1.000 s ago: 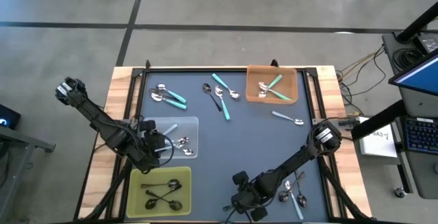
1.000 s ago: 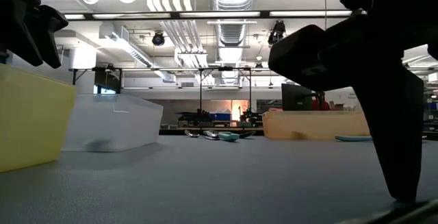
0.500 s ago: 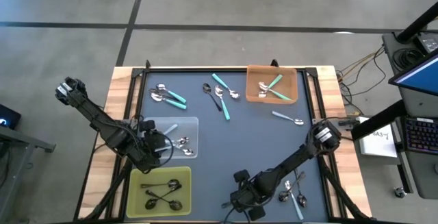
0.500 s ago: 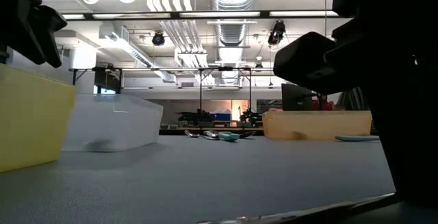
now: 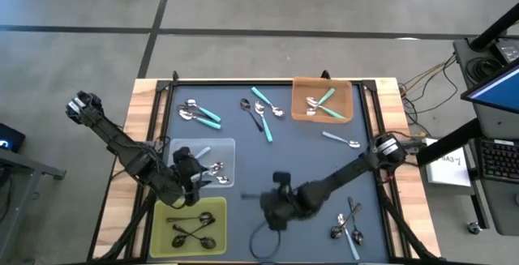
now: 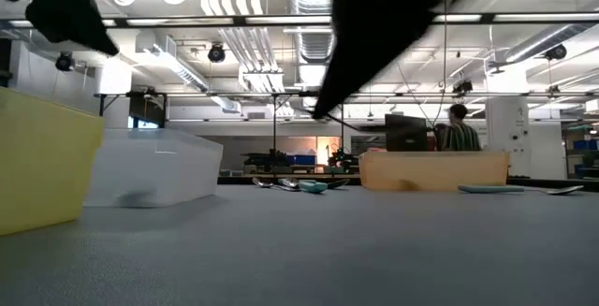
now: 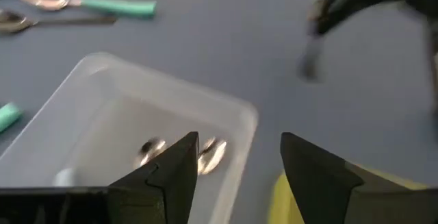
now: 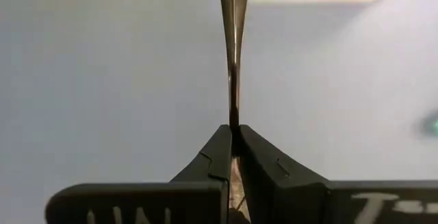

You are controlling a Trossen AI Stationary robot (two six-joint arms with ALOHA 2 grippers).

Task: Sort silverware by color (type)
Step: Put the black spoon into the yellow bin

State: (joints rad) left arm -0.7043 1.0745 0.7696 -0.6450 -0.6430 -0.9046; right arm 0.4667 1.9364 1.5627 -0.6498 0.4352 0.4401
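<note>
My right gripper [image 5: 269, 203] hangs over the middle of the mat, shut on a dark plain-metal spoon [image 5: 250, 194]. That spoon sticks out toward the table's left. My left gripper [image 7: 239, 148] is open above the clear tray [image 5: 220, 147], where pale-handled spoons [image 7: 211, 153] lie on the floor. The yellow tray [image 5: 217, 231] holds dark metal spoons [image 5: 193, 226]. Teal-handled spoons [image 5: 323, 103] lie in the orange tray [image 5: 347, 95]. More teal spoons [image 5: 201, 114] lie loose on the mat at the far side. My right gripper pinches the dark spoon's thin handle [image 8: 234, 118] between its two fingers, edge-on. The fingers slant down from the table's right, and the spoon runs on past them in line with the fingers. It is lifted clear of the mat.
Another teal spoon and a dark one [image 5: 261, 116] lie far-centre on the mat. A pale blue spoon [image 5: 340, 141] lies at the right and several spoons [image 5: 347, 226] lie near-right. A cable loop [image 5: 259, 241] hangs at the near edge. A person [image 6: 459, 128] stands in the room beyond.
My right gripper has risen from the near edge and swung toward the table's left and far side, rolling as it went. The dark spoon, which lay on the mat, is now lifted clear. My left gripper has tipped and turned a little over the clear tray.
</note>
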